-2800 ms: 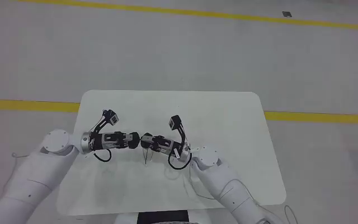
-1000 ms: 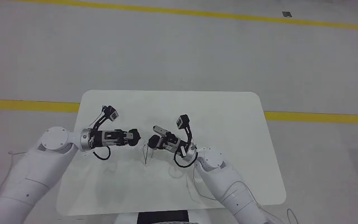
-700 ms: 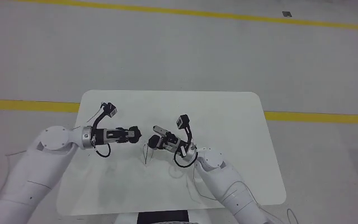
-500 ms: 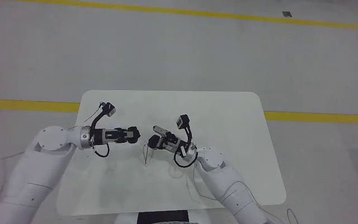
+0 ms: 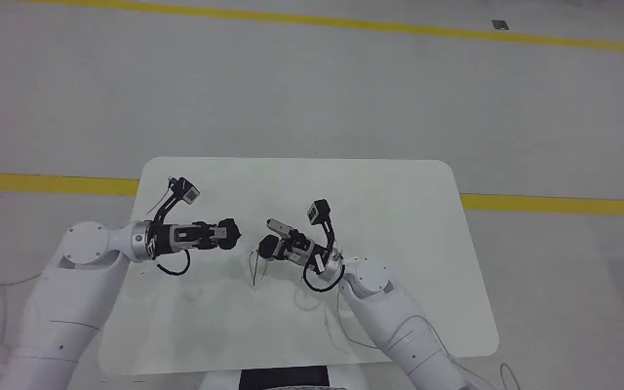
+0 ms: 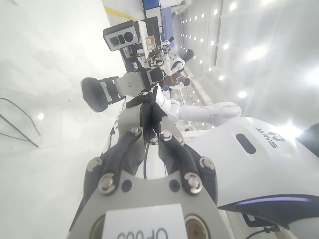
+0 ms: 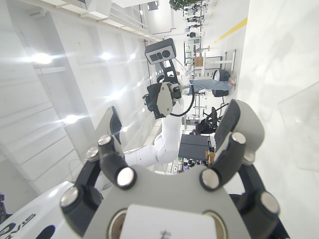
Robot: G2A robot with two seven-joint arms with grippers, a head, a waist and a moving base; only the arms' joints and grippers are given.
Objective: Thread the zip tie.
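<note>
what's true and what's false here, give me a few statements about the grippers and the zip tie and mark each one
1. The right gripper is open. True.
2. The left gripper is spread wide open. False: its fingers are shut together.
3. The zip tie is clamped in the right gripper. False: nothing sits between that gripper's fingers, and the zip tie lies on the white table close by it.
4. The two grippers face each other with a gap between them. True.
</note>
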